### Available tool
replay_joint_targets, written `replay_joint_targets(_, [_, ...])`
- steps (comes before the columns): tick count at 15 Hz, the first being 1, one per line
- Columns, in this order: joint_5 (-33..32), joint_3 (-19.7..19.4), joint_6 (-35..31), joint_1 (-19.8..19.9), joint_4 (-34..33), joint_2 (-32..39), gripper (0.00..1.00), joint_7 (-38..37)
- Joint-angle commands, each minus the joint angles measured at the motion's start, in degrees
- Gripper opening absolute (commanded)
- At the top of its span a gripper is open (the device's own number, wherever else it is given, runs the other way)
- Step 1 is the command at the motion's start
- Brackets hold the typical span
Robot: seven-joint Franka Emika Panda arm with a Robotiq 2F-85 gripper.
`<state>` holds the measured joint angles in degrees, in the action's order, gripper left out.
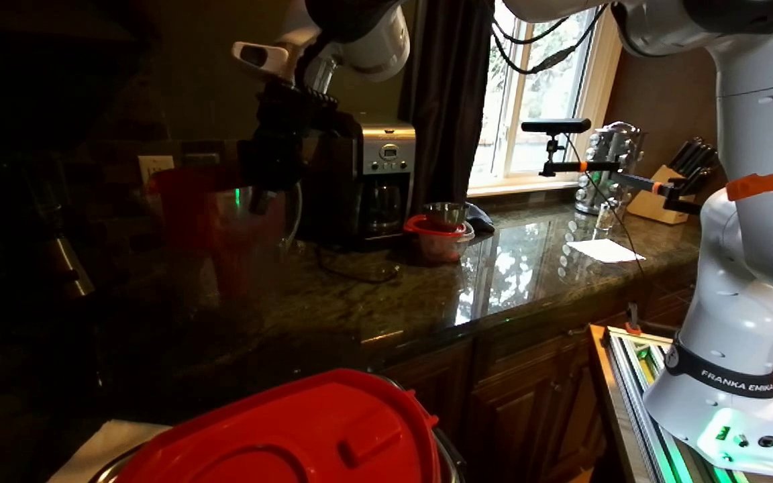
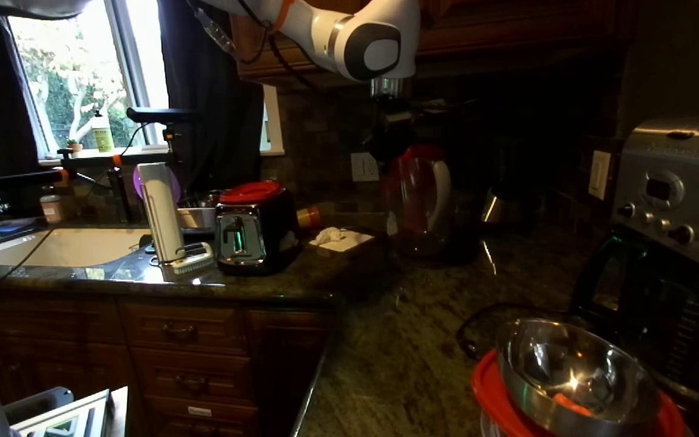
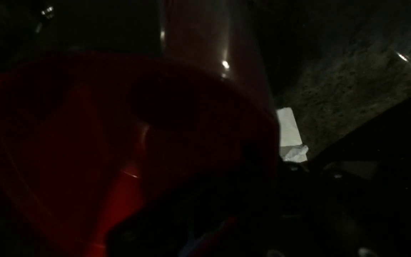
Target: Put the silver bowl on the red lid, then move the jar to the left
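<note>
- Toward the left of an exterior view, the red-topped jar point(image 1: 219, 225) is seen upright.
- At the jar's rim, the gripper point(image 1: 266, 191) is poised; whether its jaws are spread or closed cannot be told in the dark.
- Next, a drip coffee maker point(image 1: 388, 161) is placed.
- Just beyond, the red lid point(image 1: 419, 225) is seen atop a clear container point(image 1: 439, 250), with the silver bowl point(image 1: 445, 213) set on it.

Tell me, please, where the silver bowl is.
In an exterior view, the bowl rests at lower right on the red lid, near the coffee maker.
</note>
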<state>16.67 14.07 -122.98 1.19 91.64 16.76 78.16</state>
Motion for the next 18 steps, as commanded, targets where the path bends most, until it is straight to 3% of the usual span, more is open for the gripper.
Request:
replay_joint_targets(1, [1.7, -0.9, 0.6, -1.3, -0.2, 0.0, 0.07, 3.0])
replay_joint_targets(3, [3.4, -0.8, 1.3, -1.2, -0.3, 0.0, 0.02, 6.5])
replay_joint_targets(5, [5.1, 0.6, -1.6, -0.8, 0.3, -0.1, 0.02, 14.8])
replay_joint_targets(13, [11.2, 2.6, -1.9, -0.9, -0.1, 0.5, 0.02, 36.6])
replay_joint_targets(18, [10.8, 3.5, -9.6, -4.4, -2.7, 5.1, 0.02, 42.0])
